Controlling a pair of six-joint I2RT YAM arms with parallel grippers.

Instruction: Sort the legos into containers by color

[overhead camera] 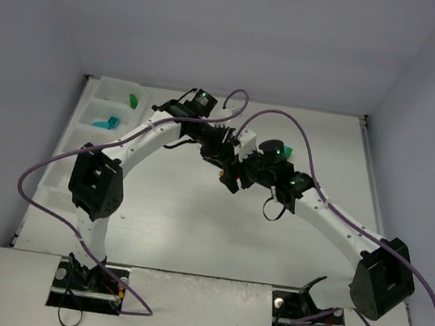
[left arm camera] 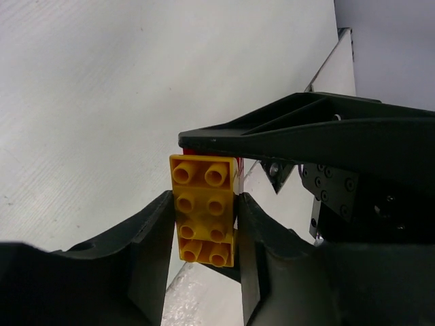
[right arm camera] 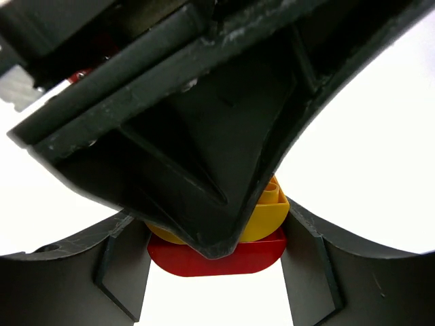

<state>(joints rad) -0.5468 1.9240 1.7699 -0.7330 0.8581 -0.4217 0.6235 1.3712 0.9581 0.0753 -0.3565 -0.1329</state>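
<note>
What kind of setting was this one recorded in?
Most likely a lab robot test cell: a white table boxed in by plain pale walls, a left arm and right arm bolted at its near edge, and a compartment tray holding a few legos.

We found the tray (overhead camera: 72, 149) along the left edge of the surface (overhead camera: 287, 132), one brick (overhead camera: 132, 101) in its farthest compartment, another brick (overhead camera: 107, 122) in the next. Mid-surface, the clump (left arm camera: 204, 210) sat between fingers of the left gripper (left arm camera: 204, 204) and the right gripper (right arm camera: 216, 255).

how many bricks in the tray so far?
2. A green brick in the far compartment, a teal one in the next one nearer. The left arm covers part of the tray, so more may be hidden.
</note>
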